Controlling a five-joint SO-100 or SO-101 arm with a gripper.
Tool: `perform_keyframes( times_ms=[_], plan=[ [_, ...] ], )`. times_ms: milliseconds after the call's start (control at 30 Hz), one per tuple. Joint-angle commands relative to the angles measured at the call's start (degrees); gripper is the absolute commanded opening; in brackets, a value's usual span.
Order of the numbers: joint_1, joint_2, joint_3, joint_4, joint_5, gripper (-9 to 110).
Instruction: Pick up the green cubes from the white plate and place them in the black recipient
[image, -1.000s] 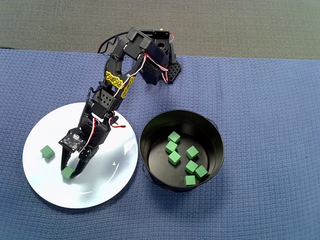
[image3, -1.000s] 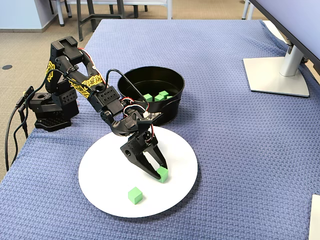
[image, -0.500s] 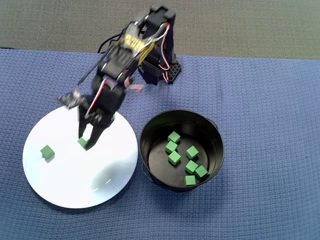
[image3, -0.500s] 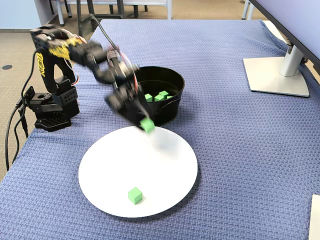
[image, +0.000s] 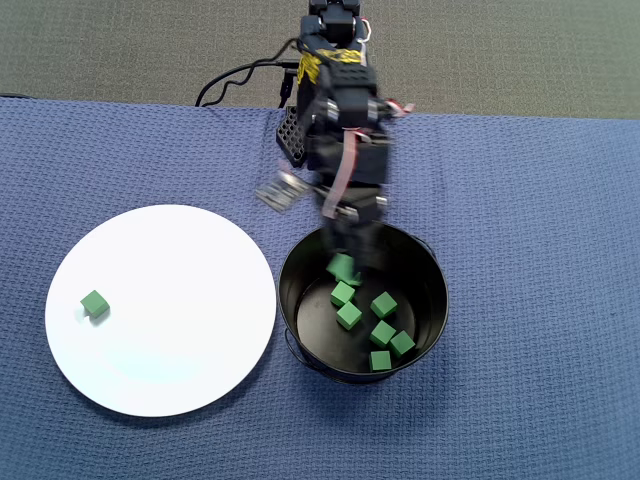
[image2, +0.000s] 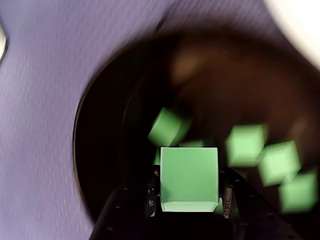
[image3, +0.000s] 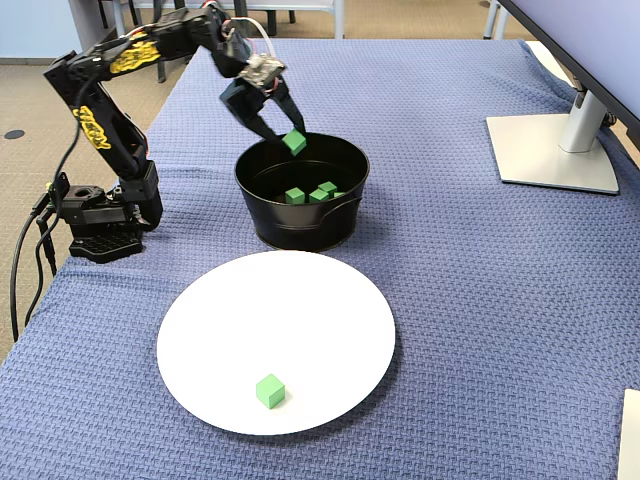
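Note:
My gripper (image3: 291, 139) (image: 346, 266) (image2: 189, 196) is shut on a green cube (image3: 293, 141) (image2: 189, 177) and hangs above the open mouth of the black recipient (image3: 300, 225) (image: 432, 270) (image2: 105, 150), near its far rim in the fixed view. Several more green cubes (image: 372, 322) (image3: 318, 190) lie on the pot's floor below. One green cube (image: 94, 304) (image3: 269, 390) rests alone on the white plate (image: 180, 300) (image3: 300, 320), far from the gripper.
The arm's base (image3: 100, 215) stands at the table's left edge in the fixed view, with cables trailing off the table. A monitor stand (image3: 555, 145) sits at the far right. Blue woven cloth (image3: 480, 300) covers the table.
The gripper lifted the cube off the plate and swung it across to above the black pot. The other cube on the plate stayed put.

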Motion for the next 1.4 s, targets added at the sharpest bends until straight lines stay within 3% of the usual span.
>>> perform_keyframes(
  times_ms=[0,33,67,267,333,533,833,967,1100,1267,1367],
  plan=[
    [-8.4,-3.5,-1.7,-1.6,3.0,22],
    [-9.4,-4.7,-1.8,-1.5,1.9,33],
    [-9.9,-5.6,-1.7,-1.8,1.1,35],
    [-7.0,-5.2,-4.1,-0.4,-3.8,35],
    [-2.6,-3.9,-8.0,1.6,-6.9,30],
    [19.6,-3.1,-20.2,0.9,-19.4,0],
    [44.9,-19.6,-25.6,-6.6,-38.2,0],
    [51.3,-28.4,-25.3,-15.4,-48.2,9],
    [55.4,-35.3,-18.0,-33.7,-60.2,16],
    [57.6,-39.6,-17.0,-37.0,-72.0,28],
    [57.8,-41.0,-14.5,-46.9,-75.3,28]
  ],
)
